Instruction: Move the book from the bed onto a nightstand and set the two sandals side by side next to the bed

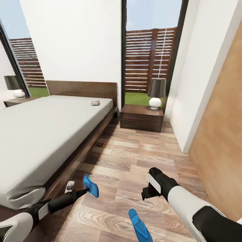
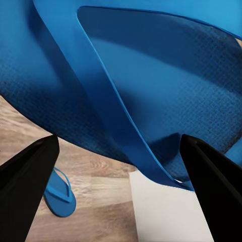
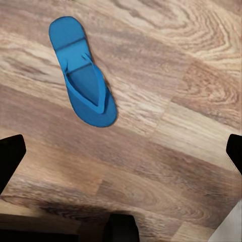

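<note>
The left gripper (image 1: 86, 191) hangs low beside the foot of the bed (image 1: 50, 134), its fingers clamped on one blue sandal (image 1: 90, 185), which it holds clear of the floor (image 1: 134, 151). Seen from that wrist, the sandal's sole and strap (image 2: 126, 126) sit right between the two dark fingers (image 2: 25, 176), tilted on edge, not flat.

The right gripper (image 1: 145, 193) hovers over bare planks further out from the bed, its fingers spread wide and holding nothing. Its wrist camera looks straight down at the second sandal (image 3: 82, 73), lying flat, strap side up.

That second sandal (image 1: 139, 226) rests on the floor close in front of the robot, between the two arms but nearer the right one. Its long axis runs roughly toward the far wall, much the same way as the bed's side. It lies well apart from the bed frame, so I judge the pair is not yet together: either the held sandal goes down beside this one, or this one must be brought in toward the bed. The right arm looks the handier for it.

Far off, the book (image 1: 95, 103) still lies on the mattress near the headboard, close to the edge facing the nightstand (image 1: 142, 118) with its lamp (image 1: 156, 92).
</note>
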